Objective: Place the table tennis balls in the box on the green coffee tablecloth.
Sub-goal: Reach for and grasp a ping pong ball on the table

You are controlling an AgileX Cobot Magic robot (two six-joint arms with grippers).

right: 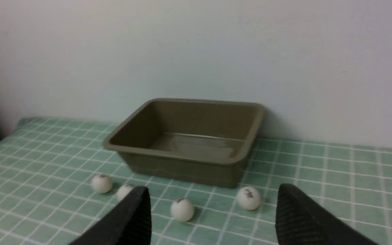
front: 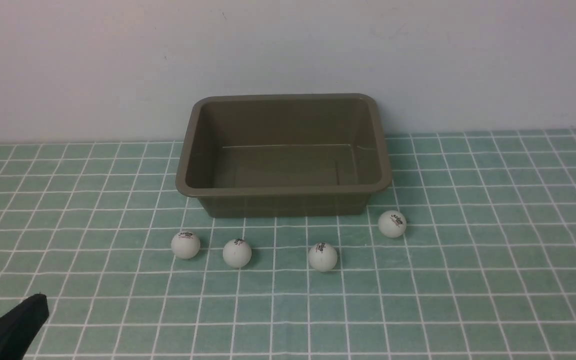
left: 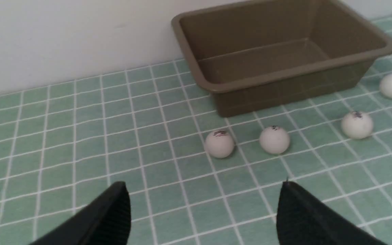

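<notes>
The olive-brown box [front: 284,189] stands empty on the green coffee tablecloth [front: 468,280], against the back wall. Several white table tennis balls lie in a loose row in front of it: one at the left [front: 185,244], one beside it [front: 237,252], one further right [front: 323,257] and one by the box's right corner [front: 392,223]. My left gripper [left: 204,183] is open and empty, high at the near left, short of the left balls [left: 219,143]. My right gripper [right: 213,188] is open and empty, well back from the balls [right: 248,197]; the front view does not show it.
A pale wall rises right behind the box. Parts of both black fingers [front: 23,320] of the left gripper show in the front view's lower left corner. The cloth's left edge [right: 15,122] shows in the right wrist view.
</notes>
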